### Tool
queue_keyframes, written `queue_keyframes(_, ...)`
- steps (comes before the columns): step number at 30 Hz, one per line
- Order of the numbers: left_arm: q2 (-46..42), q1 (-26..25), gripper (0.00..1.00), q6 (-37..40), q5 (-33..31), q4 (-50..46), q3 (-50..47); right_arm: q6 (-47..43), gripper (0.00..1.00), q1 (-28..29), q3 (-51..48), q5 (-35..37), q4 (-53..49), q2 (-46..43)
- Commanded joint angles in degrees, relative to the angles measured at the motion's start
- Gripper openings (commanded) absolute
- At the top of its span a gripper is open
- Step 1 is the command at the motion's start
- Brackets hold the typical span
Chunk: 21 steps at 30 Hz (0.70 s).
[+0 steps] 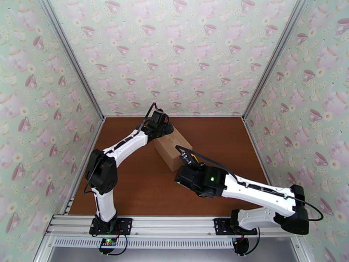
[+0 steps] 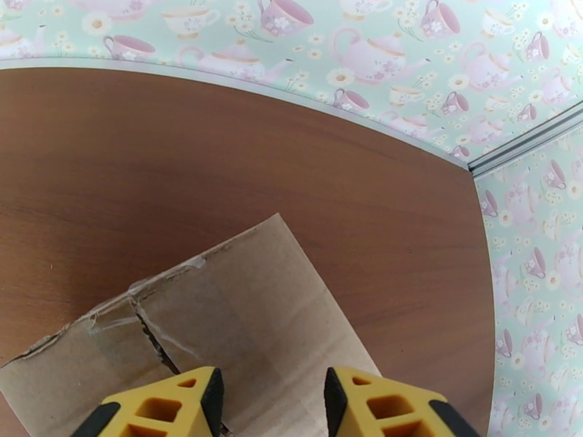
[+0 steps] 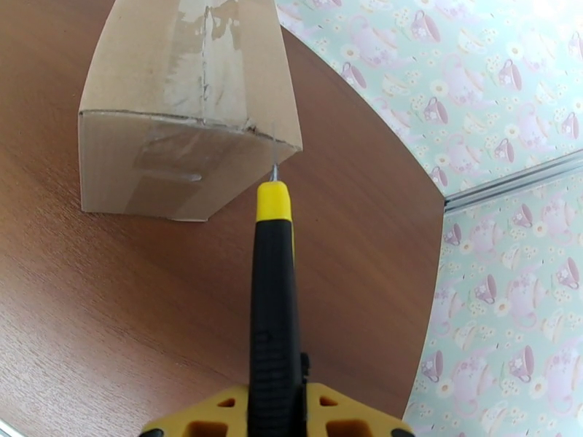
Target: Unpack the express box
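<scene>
The express box [image 1: 172, 150] is seen lying on the brown worktop [image 1: 131, 188], near its middle and turned at an angle to the edges, with its flaps closed. A strip of clear tape [image 3: 208, 60] is seen running along the top seam and down the near end face. In the left wrist view the tape at the far end is torn and a dark split is visible along part of the seam.

The left pincer [image 2: 271, 387] is held over the far end of the box. Its yellow fingers [image 2: 182, 406] are set moderately apart, with the cardboard top showing between them. Nothing is gripped. Whether the fingers touch the box cannot be told.

The right pincer [image 3: 277, 413] is clamped narrowly on a cutter [image 3: 273, 300] with a black handle and a yellow nose. The cutter is pointed away from the wrist towards the near end of the box. Its thin blade [image 3: 274, 171] is placed at the upper corner of that end face, just under the overhanging edge of the top flap. Contact appears to be made there.

The worktop is enclosed by walls [image 1: 174, 53] papered with a teapot and teacup pattern.
</scene>
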Motion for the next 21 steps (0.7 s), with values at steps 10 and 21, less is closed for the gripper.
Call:
queue_keyframes(10,-14.6,0.5,0.44,-1.2,7.0,-0.9,-3.1,1.9,0.00,0.1,-2.0,1.6,5.6,-8.1)
queue_keyframes(21,-27.9,-4.6,0.71,-14.8,22.7,7.5,-22.8,-8.1,0.00,-0.3,-2.5,1.0,19.6,-11.0)
